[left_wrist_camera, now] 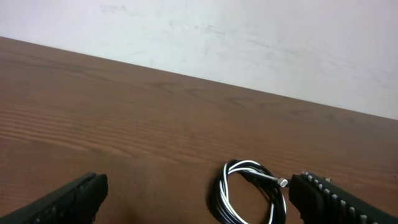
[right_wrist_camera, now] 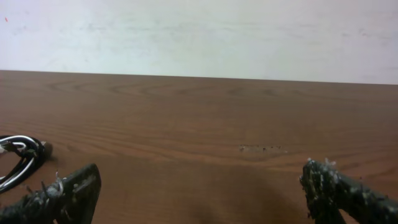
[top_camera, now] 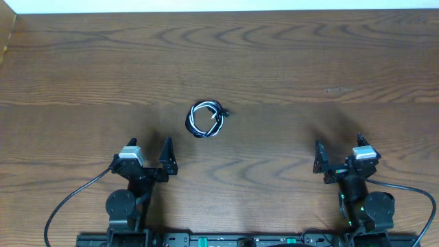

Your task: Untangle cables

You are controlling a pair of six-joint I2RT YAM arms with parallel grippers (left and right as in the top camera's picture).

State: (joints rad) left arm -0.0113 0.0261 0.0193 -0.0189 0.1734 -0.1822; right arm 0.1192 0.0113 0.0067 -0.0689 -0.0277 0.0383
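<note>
Light, limp coiled cables (top_camera: 206, 119) on the table (top_camera: 309, 68), probably best pinched near a plug (left_wrist_camera: 283, 182); left end effector (top_camera: 149, 154) and right end effector (top_camera: 341, 154) both gape wide, empty.

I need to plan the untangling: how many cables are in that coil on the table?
2. A black cable and a white cable, looped together in one small coil at the middle of the table. Another strand could be hidden inside the loops.

– What shows ahead of the right fingers (right_wrist_camera: 336, 186)?
– Dark wood-grain surface (right_wrist_camera: 186, 124), with a small pale scuff (right_wrist_camera: 261, 148) between them, farther out. A white wall (right_wrist_camera: 199, 31) stands beyond.
</note>
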